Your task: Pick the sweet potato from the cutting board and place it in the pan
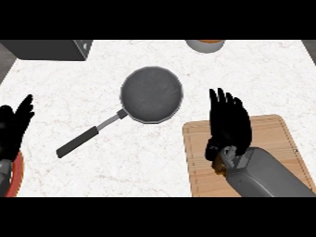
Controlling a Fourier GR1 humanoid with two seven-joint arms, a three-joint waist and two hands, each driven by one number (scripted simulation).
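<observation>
The grey pan (152, 95) lies on the white counter's middle, its black handle (85, 137) pointing to the lower left. At the lower right lies the wooden cutting board (280, 139). My right hand (229, 125) hovers over the board's left half, open, fingers straight and pointing away from me. Only a small brown-orange bit of the sweet potato (219, 167) shows under my right wrist; the rest is hidden by the hand and forearm. My left hand (9, 127) rests open at the left edge, fingers up.
A dark grey box (47, 50) stands at the back left corner. A light grey round container with orange-brown contents sits at the back edge. A red curved rim (16, 178) shows under my left forearm at the lower left.
</observation>
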